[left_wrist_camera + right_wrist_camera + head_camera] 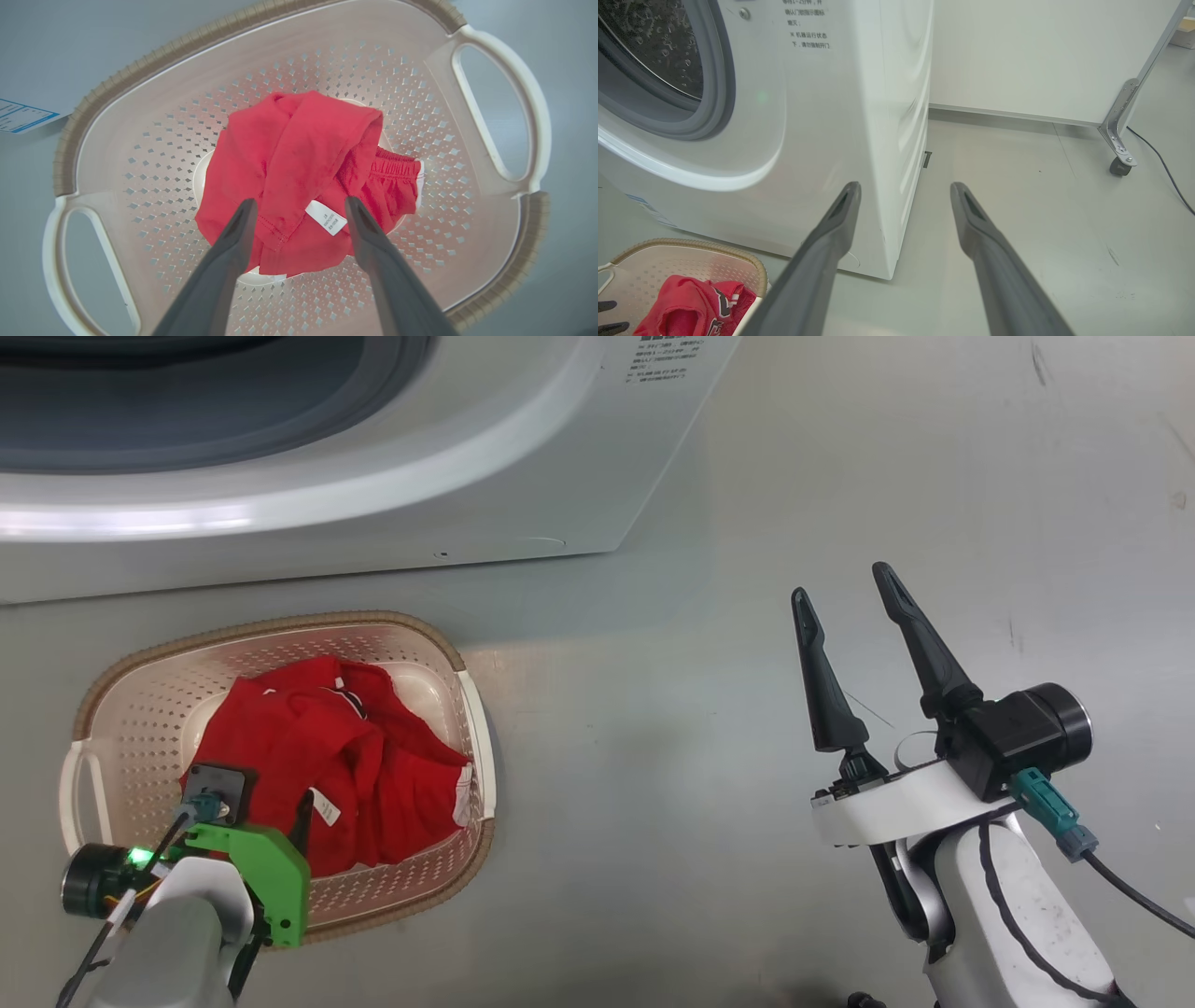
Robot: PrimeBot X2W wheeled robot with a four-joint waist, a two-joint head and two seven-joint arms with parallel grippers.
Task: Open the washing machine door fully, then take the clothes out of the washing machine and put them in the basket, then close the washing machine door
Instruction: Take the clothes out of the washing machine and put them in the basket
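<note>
We're over the basket (140, 719) now, which sits on the floor (653, 756) just in front of the washing machine (392, 513). The clothes (317, 756) lie bunched in a red heap on the bottom of it, white label tag (326, 217) facing up. Our left gripper (301, 201) points down into the basket, its two dark fingers (224, 261) spread wide either side of the tag, nothing pinched between them. Whether they touch the fabric, we can't tell. Off to the right, our right gripper (842, 582) hangs over bare floor, well apart from the basket, jaws wide and empty, aimed toward the machine's front corner. In the right wrist view, the grey rubber ring (717, 93) of the drum mouth stands uncovered, the steel drum (654, 42) behind it.
</note>
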